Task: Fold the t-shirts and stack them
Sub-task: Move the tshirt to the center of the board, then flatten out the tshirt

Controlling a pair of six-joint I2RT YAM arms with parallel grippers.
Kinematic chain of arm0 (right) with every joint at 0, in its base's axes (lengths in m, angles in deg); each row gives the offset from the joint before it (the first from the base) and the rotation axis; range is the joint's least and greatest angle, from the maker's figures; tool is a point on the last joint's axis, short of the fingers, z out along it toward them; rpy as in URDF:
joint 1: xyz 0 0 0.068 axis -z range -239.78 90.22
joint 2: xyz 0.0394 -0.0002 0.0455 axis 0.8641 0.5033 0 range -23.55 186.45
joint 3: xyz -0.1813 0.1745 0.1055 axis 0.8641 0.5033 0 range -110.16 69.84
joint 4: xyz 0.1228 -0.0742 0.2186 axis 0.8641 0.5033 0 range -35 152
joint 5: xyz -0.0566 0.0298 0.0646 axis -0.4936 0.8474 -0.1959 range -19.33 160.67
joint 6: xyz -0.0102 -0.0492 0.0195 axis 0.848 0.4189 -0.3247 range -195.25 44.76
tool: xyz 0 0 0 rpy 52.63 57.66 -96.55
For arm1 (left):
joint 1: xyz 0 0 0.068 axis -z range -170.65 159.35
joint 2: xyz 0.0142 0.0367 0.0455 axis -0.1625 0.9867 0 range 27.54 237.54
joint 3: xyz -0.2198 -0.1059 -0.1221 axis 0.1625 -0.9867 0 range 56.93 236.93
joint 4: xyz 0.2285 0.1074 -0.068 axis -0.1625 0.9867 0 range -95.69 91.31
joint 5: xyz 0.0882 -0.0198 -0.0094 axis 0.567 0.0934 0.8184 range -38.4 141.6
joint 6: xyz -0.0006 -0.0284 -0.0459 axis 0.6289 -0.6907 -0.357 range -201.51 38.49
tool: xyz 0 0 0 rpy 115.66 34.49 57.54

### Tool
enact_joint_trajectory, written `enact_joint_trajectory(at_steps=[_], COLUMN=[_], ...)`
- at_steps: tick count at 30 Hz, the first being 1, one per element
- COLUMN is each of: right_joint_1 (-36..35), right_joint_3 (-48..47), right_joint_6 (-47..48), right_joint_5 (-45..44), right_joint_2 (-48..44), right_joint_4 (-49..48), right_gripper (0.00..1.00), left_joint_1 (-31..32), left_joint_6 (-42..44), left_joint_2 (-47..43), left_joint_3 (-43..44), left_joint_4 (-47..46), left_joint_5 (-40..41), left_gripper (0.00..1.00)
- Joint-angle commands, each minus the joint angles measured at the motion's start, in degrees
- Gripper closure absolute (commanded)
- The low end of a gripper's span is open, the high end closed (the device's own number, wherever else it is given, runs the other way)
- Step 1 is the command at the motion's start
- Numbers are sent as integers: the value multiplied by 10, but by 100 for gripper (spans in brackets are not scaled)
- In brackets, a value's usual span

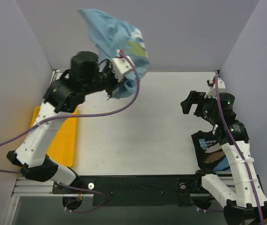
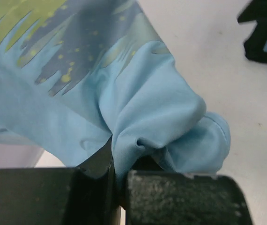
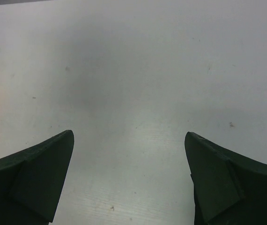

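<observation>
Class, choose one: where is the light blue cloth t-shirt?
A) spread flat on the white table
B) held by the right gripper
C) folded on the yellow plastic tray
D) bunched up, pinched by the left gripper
D: the light blue cloth t-shirt hangs bunched from the left gripper, shut on a fold, while the right gripper is open and empty.

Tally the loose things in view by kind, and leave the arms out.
T-shirts: 2, the light blue t-shirt and the black t-shirt
Trays: 1, the yellow tray
Total: 3
</observation>
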Motion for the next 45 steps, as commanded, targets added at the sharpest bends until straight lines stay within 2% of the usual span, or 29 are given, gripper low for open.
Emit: enact_joint_trajectory(at_steps=[1,2,4,6,9,11,12,13,15,16,19,20,23,24,27,30,31,33,34,36,40,45], right_joint_1=[8,9,19,28,30,27,24,20,11,3,-30,-67,-156,-188,-223,-260,-276,-297,-309,-345,-395,-393], right_joint_3=[-88,-99,-107,-115,-118,-104,-95,-89,-74,-64,-42,-32,-27,-30,-76,-119,-140,-175,-193,-248,-367,-415], right_joint_6=[-38,-40,-38,-33,-35,-38,-39,-42,-60,-68,-121,-131,-166,-170,-180,-173,-168,-149,-131,-88,-20,46], right_joint_5=[-19,-21,-20,-19,-11,13,23,25,22,13,-31,-71,-142,-167,-170,-149,-112,-61,-44,-13,49,199], right_joint_2=[47,52,67,86,110,112,111,111,108,109,114,123,159,193,290,424,446,509,537,556,518,392], right_joint_4=[127,139,157,179,218,221,223,222,224,227,228,227,218,212,208,208,210,215,219,235,269,265], right_gripper=[0,0,0,0,2,3,4,4,7,7,16,18,21,21,17,21,23,50,73,100,100,100], left_joint_1=[68,82,93,94,95,94,96,96,92,87,43,27,-81,-108,-208,-273,-304,-335,-348,-363,-371,-372], left_joint_6=[16,18,31,42,81,105,116,133,134,129,79,76,22,7,-30,-47,-48,-49,-47,-45,-41,-33], left_joint_2=[133,150,207,254,299,298,295,282,240,217,119,107,75,73,67,49,45,29,18,6,-5,-8], left_joint_3=[-55,-57,-57,-60,-89,-163,-175,-196,-229,-244,-303,-308,-324,-326,-343,-366,-375,-386,-392,-398,-399,-385], left_joint_4=[26,25,28,39,50,40,54,65,73,53,-10,-16,-33,-35,-37,-43,-45,-48,-48,-51,-52,-49], left_joint_5=[-15,-28,-56,-88,-89,-89,-110,-129,-202,-215,-210,-207,-161,-151,-112,-133,-149,-153,-149,-142,-137,-131], left_gripper=[100,98,80,72,71,61,27,10,10,10,9,9,9,9,9,9,9,8,8,8,8,8])
